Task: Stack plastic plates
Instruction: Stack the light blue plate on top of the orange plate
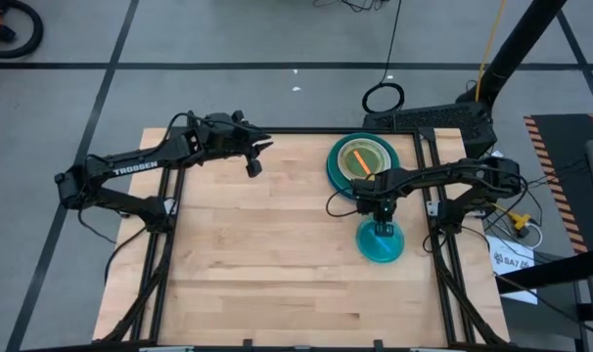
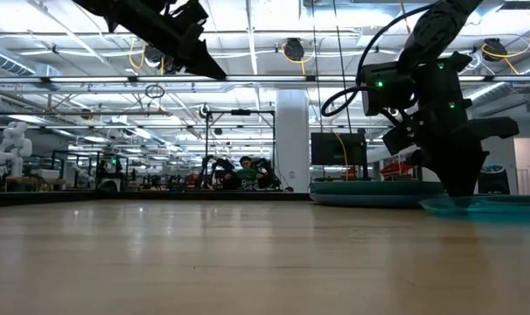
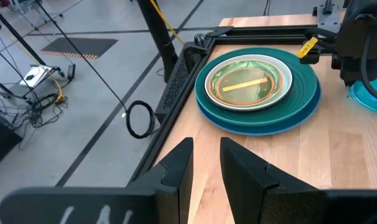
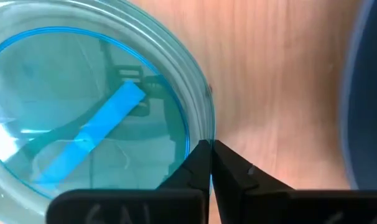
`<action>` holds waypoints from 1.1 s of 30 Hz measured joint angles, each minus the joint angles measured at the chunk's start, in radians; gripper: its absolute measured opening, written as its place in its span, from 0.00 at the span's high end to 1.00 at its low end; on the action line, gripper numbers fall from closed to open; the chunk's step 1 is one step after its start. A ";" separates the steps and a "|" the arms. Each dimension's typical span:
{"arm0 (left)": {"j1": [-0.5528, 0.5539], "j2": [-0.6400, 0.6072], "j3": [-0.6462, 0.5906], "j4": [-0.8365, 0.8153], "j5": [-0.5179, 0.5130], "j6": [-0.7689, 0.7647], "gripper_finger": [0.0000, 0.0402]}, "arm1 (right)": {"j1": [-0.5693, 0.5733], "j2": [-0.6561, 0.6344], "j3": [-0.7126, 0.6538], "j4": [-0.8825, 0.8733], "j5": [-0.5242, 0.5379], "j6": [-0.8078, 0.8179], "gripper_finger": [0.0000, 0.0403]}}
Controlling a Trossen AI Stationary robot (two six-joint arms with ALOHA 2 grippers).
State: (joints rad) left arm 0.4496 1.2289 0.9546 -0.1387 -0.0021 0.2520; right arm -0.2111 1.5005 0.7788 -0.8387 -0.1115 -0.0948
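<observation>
Nearest the front edge of the table, on its right side, a small cyan plate lies flat on the wood, apart from the others. The right gripper is set down on that plate's rim, and in the right wrist view its two fingers are seen pressed together on the translucent edge of the plate, so the rim is pinched between them. A pale blue strip is seen through the plate's middle. Just beyond, toward the far right corner, the stack is found: a large blue plate at the bottom, a dark teal one on it, a white one inside that, and green and orange translucent plates on top with an orange strip showing through. Farther off, at the far left of the table, the left gripper is held above the wood with its fingers a little apart and nothing between them; it waits. The step in hand is judged to be the pick-up of the cyan plate. Next, the plate would need to be lifted by its rim, carried over the stack, centred above the small plates and let go level.
</observation>
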 joint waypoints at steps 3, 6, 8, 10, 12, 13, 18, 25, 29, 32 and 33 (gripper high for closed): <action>0.000 0.000 0.000 0.000 0.000 0.000 0.78 | 0.000 -0.006 0.000 0.003 -0.028 0.005 1.00; 0.000 0.000 0.000 0.000 0.000 -0.002 0.78 | 0.000 -0.006 0.016 0.001 -0.052 0.033 1.00; 0.000 0.000 0.000 0.000 0.000 -0.002 0.78 | 0.001 -0.006 0.040 0.000 -0.078 0.046 1.00; 0.000 0.000 0.000 0.000 0.000 -0.002 0.78 | 0.001 -0.006 0.071 0.000 -0.093 0.057 1.00; 0.000 0.000 0.000 0.000 0.000 -0.002 0.78 | 0.001 -0.006 0.111 -0.002 -0.102 0.064 1.00; 0.000 0.000 0.000 0.000 0.000 -0.002 0.78 | 0.002 -0.006 0.136 -0.001 -0.101 0.066 1.00; 0.000 0.000 0.000 0.000 0.000 -0.002 0.78 | -0.008 -0.006 0.275 0.002 -0.100 0.072 1.00; 0.000 0.000 0.000 -0.001 0.000 -0.002 0.78 | -0.050 -0.006 0.454 0.000 -0.094 0.049 1.00; 0.000 0.000 0.000 0.000 0.000 -0.002 0.78 | -0.101 -0.006 0.519 0.000 -0.094 0.048 1.00; 0.000 0.000 0.000 0.006 0.000 -0.003 0.78 | -0.155 -0.006 0.546 -0.001 -0.095 0.072 1.00; 0.000 0.000 0.000 0.009 0.000 -0.003 0.78 | -0.176 -0.004 0.554 -0.003 -0.097 0.089 1.00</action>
State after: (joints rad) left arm 0.4496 1.2291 0.9546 -0.1298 -0.0017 0.2485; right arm -0.3875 1.4968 1.3327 -0.8413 -0.2089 -0.0056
